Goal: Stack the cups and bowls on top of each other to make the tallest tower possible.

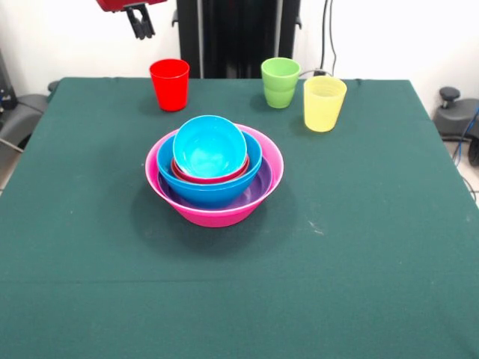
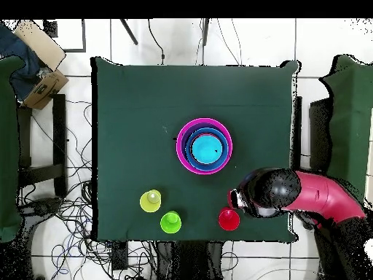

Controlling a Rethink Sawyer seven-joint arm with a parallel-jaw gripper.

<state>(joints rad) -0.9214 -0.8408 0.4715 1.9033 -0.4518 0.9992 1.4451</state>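
The tower stands mid-table: a large pink bowl (image 1: 217, 215) (image 2: 181, 157) holds a purple bowl (image 1: 259, 191), a blue bowl (image 1: 211, 194), a magenta-red bowl (image 1: 214, 179) and, on top, a cyan bowl (image 1: 209, 146) (image 2: 205, 149). Three cups stand upright in a row behind it: red (image 1: 170, 84) (image 2: 229, 219), green (image 1: 281, 82) (image 2: 170, 222), yellow (image 1: 324, 103) (image 2: 151, 200). My gripper (image 1: 141, 24) (image 2: 237, 198) hangs high, above and just beside the red cup, apart from it and holding nothing.
Dark green cloth covers the table (image 1: 359, 247). The red arm (image 2: 320, 197) reaches in over the table's corner near the red cup. A cardboard box (image 2: 40, 55) and cables lie off the table.
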